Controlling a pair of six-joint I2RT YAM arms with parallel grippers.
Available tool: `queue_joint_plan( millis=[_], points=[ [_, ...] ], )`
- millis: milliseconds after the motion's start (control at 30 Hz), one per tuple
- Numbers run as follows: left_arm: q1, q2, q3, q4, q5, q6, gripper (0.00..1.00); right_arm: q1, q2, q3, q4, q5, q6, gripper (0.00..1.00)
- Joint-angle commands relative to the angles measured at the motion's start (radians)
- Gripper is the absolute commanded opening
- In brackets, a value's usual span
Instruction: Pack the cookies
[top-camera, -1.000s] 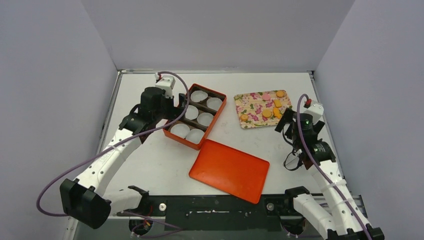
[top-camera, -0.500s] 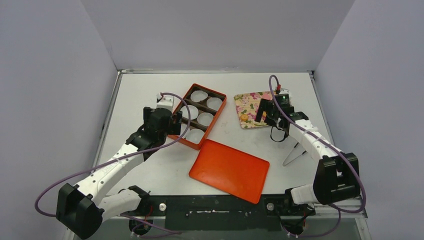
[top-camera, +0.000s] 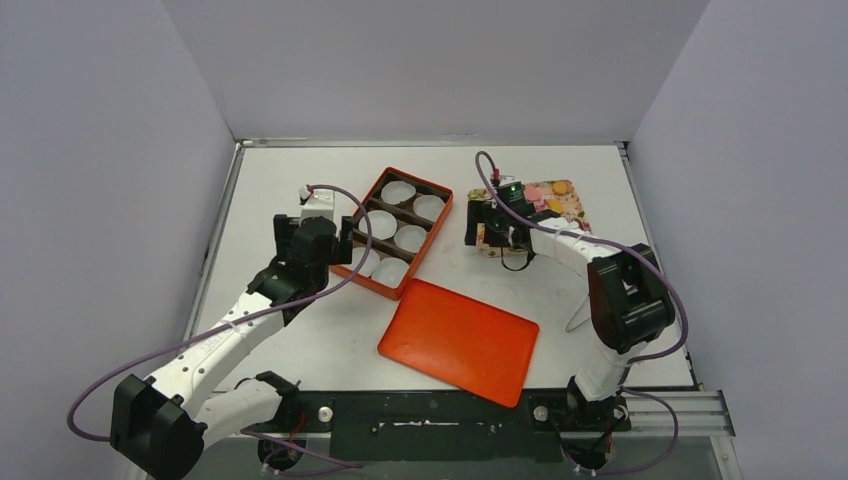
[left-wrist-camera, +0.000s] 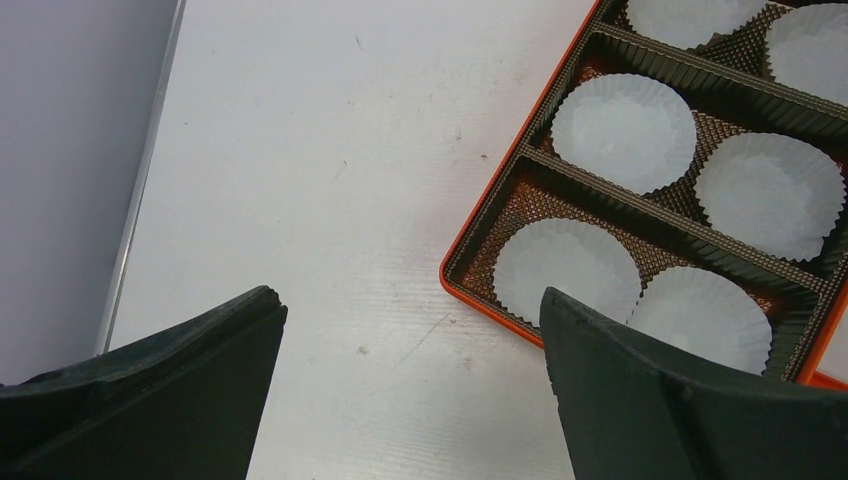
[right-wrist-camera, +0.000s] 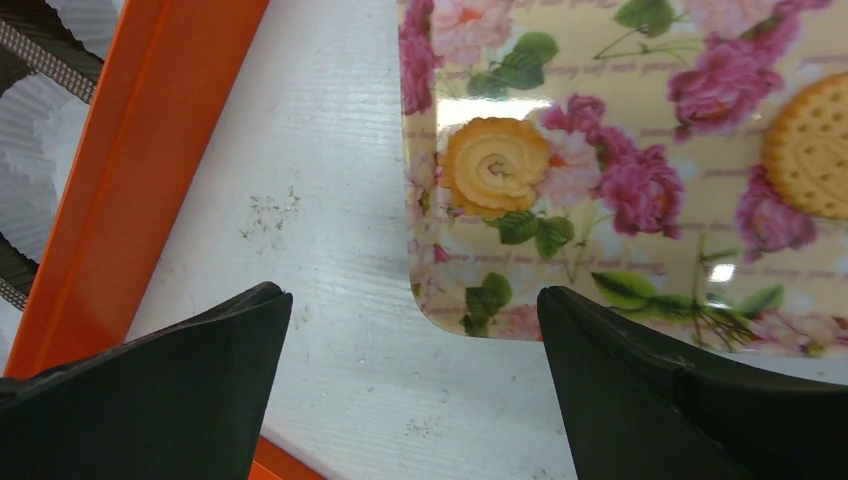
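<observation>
The cookies (right-wrist-camera: 497, 166) lie on the flowered tray (right-wrist-camera: 600, 240), a swirled one near its corner. The right gripper (right-wrist-camera: 408, 300) hangs over that corner, jaws wide apart and empty. The left gripper (left-wrist-camera: 405, 300), likewise spread and empty, hovers beside the orange box (right-wrist-camera: 150, 130) of paper cups (left-wrist-camera: 624, 130)

Right fingers (right-wrist-camera: 150, 400): swung from right side of flowered rectangular tray (right-wrist-camera: 415, 270) across to its near-left corner, beside orange compartmented box (right-wrist-camera: 150, 150). Left fingers (left-wrist-camera: 150, 400): drawn back along box's left wall toward its near corner.
</observation>
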Motion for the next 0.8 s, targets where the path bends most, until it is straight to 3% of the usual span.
queue_joint_plan(
  millis=[0, 767],
  points=[
    [0.012, -0.035, -0.004, 0.073, 0.002, -0.004, 0.97, 0.035, 0.036, 0.043, 0.076, -0.020, 0.011, 1.00],
    [0.022, -0.033, -0.008, 0.082, 0.029, -0.003, 0.97, 0.165, -0.027, -0.105, 0.015, -0.154, 0.007, 1.00]
  ],
)
